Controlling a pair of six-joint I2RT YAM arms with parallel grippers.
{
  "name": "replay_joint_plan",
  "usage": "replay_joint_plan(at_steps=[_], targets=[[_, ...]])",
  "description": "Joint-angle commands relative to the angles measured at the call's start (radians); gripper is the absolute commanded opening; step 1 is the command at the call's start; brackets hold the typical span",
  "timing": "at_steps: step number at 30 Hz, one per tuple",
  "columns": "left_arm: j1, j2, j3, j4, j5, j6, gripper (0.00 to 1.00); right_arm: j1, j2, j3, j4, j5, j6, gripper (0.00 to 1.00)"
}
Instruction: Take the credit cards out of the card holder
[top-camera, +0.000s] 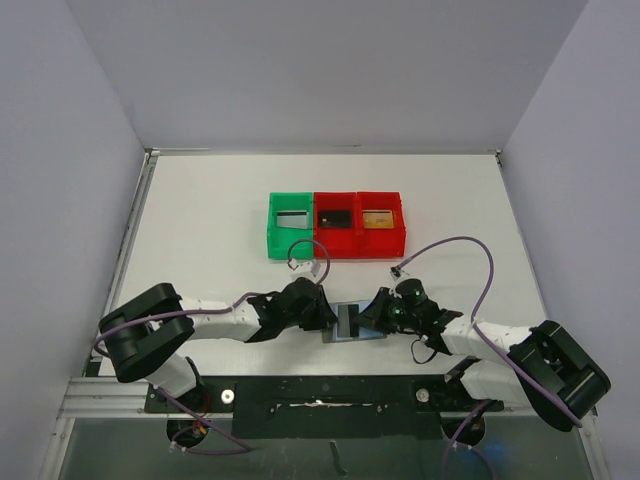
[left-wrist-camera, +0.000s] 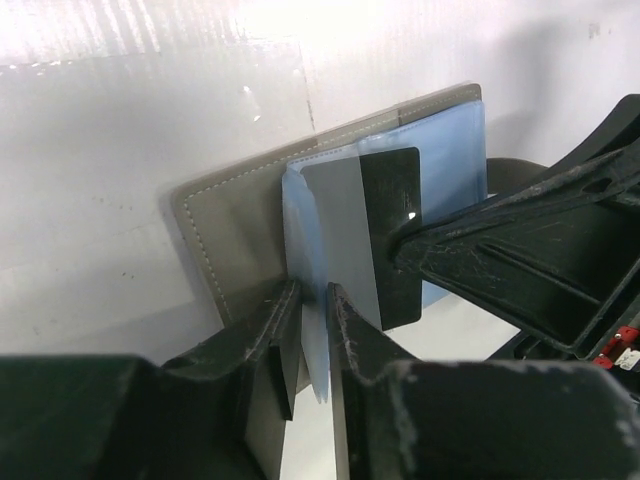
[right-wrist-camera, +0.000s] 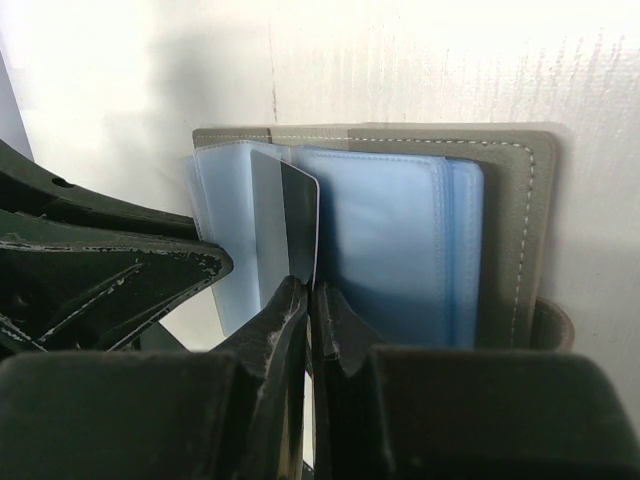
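Both stretched low and inward, left pincer (left-wrist-camera: 315, 300) clamps the card holder (left-wrist-camera: 230, 240), right pincer (right-wrist-camera: 308, 292) clenches the credit card (right-wrist-camera: 290, 215).

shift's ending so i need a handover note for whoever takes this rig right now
Left gripper: shut on a blue sleeve of the card holder, which lies open.
Right gripper: shut on the right edge of a grey-and-black card, not yet clear of the holder.
Done: a card seems to lie in each of the green bin, middle red bin and right red bin.
Left: pull this card free, then check the other sleeves.
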Motion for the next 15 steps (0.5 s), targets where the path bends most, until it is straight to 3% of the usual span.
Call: replay_joint_plan(at_steps=[1,5,15], targets=[[-0.015,0.027,0.055,0.041,0.038,0.025,0.12,-0.004,0.016,-0.02,-0.065,0.056,-0.03,0.0],[-0.015,0.053,0.072,-0.028,0.027,0.054,0.0,-0.005,-0.001,-0.01,-0.08,0.056,-0.034,0.0],[-0.016,0.004,0.087,-0.218,-0.088,0.108,0.0,-0.018,-0.082,0.047,-0.19,0.052,-0.088,0.0]])
